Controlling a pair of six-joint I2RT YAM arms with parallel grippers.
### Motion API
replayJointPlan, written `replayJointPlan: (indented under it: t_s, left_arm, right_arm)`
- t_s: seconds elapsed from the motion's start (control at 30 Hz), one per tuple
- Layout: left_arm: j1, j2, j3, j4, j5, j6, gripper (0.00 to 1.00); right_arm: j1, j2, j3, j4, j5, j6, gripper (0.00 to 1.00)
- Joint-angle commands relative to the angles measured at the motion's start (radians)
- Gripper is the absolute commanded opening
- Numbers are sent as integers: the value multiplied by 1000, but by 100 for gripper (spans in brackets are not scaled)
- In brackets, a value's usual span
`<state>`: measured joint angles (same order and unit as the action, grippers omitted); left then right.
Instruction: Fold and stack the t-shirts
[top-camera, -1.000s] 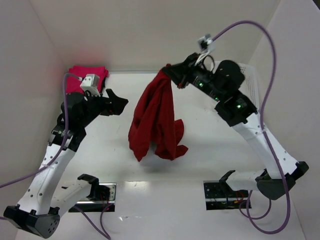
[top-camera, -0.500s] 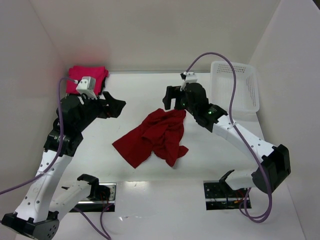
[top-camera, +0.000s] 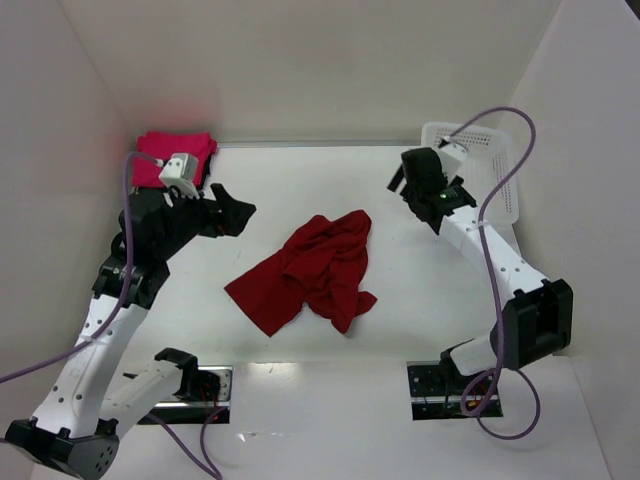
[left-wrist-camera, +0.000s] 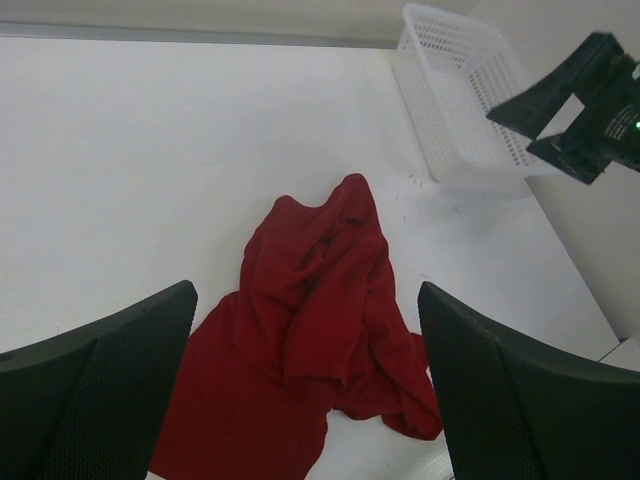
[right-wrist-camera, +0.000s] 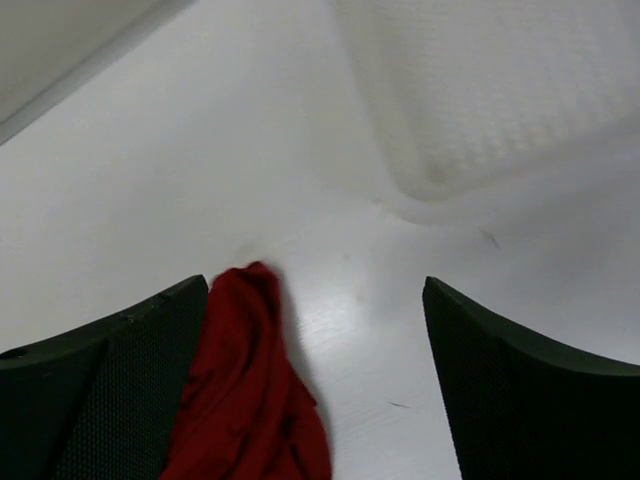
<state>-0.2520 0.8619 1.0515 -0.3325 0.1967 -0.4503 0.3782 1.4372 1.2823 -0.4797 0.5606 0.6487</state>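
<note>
The dark crimson t-shirt (top-camera: 312, 270) lies crumpled in a loose heap near the middle of the white surface (top-camera: 300, 180), and neither end effector touches it. The magenta-pink t-shirt (top-camera: 176, 153) sits folded in the far left corner, against the wall. The left end effector (top-camera: 238, 210) hovers to the left of the crimson shirt, its fingers spread wide with nothing between them (its own wrist view looks straight along the length of the cloth). The right end effector (top-camera: 399, 182) hangs just beside the white mesh basket (top-camera: 505, 190) at the far right, its fingers likewise wide apart and empty, beyond the crimson shirt's far tip.
</note>
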Motion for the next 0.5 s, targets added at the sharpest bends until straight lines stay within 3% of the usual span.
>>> replayJointPlan:
  t_s: [0.0, 0.17, 0.47]
  left_arm:
    - [3, 5, -15, 56, 27, 18, 99]
    - [3, 35, -15, 76, 50, 27, 99]
    - [13, 80, -15, 108, 69, 70, 99]
  right_arm:
    - [-65, -118, -99, -76, 53, 196, 91]
    - [-151, -141, -158, -105, 50, 252, 92]
    - [-426, -150, -322, 18, -56, 261, 93]
